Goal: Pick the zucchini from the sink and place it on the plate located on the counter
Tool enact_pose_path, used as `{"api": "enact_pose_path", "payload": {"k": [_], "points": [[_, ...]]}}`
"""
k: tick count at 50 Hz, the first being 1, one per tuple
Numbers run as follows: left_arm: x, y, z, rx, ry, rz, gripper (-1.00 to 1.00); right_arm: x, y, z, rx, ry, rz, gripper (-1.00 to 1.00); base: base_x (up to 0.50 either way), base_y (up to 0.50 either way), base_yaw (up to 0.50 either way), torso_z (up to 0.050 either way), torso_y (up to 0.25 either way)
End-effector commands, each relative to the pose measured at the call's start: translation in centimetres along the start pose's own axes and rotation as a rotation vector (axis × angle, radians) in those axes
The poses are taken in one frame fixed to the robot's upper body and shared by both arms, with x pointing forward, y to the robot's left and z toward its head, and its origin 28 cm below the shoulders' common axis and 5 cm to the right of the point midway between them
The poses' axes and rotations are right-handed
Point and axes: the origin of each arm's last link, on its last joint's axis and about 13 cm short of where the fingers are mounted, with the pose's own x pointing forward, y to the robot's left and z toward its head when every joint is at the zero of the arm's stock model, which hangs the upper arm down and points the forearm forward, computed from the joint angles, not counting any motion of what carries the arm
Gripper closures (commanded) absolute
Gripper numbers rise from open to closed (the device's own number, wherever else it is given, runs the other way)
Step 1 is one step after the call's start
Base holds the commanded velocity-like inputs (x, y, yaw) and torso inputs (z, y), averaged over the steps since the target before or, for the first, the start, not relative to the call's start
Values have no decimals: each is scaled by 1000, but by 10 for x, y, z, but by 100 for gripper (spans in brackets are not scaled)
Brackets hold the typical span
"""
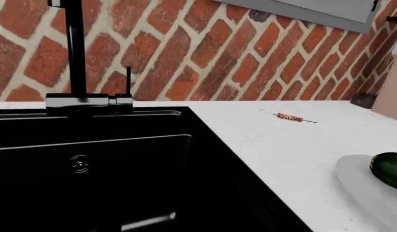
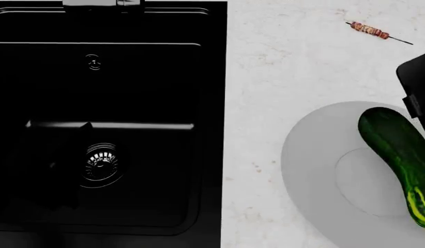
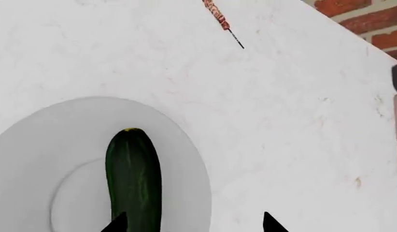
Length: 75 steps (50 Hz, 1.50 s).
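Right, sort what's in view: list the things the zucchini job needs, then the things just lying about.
Job:
zucchini, lying on the plate
plate
sink, no zucchini in it
counter
right pincer, above the zucchini, open

Lying about:
skewer, on the counter beyond the plate
tap, behind the sink

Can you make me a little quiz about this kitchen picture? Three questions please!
1. True or false: the zucchini lies on the plate.
2. What sits on the counter beyond the plate: A a spoon, B a skewer, C a cup?
3. What round metal thing is in the sink bottom?

Key: 1 true. 2 B. 3 the drain.
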Motion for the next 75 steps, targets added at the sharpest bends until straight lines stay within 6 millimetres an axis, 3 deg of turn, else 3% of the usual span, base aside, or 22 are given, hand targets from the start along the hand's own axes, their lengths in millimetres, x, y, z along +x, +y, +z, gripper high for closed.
{"api": "enact_pose_path", "payload": {"k": [1,11,12,13,19,22,26,45,75], "points": [[-4,-3,5,26,-13,6,-100,-39,6,-32,71,-150,-127,-100,0,0,0,0,0],[-5,-5,5,28,-15,4,-100,-70,16,-63,168,-273,-195,-100,0,0,0,0,0],[-5,-3,3,24,-14,6,-100,-79,26,-80,201,-334,-268,-100,0,0,0,0,0],[-4,-3,1,22,-11,7,-100,-80,29,-85,207,-342,-283,-100,0,0,0,0,0],[-7,-5,-1,22,-17,3,-100,-64,50,-106,208,-386,-288,-100,0,0,0,0,0],[-9,-8,-3,24,-18,-4,-100,-45,61,-119,226,-394,-269,-100,0,0,0,0,0],[-11,-8,-2,30,-20,-3,-100,-36,60,-119,261,-393,-282,-100,0,0,0,0,0],[-10,-9,2,26,-28,-5,-100,-67,65,-138,284,-433,-424,-100,0,0,0,0,0],[-11,-9,3,26,-38,-7,-100,-92,73,-157,300,-475,-515,-100,0,0,0,0,0]]}}
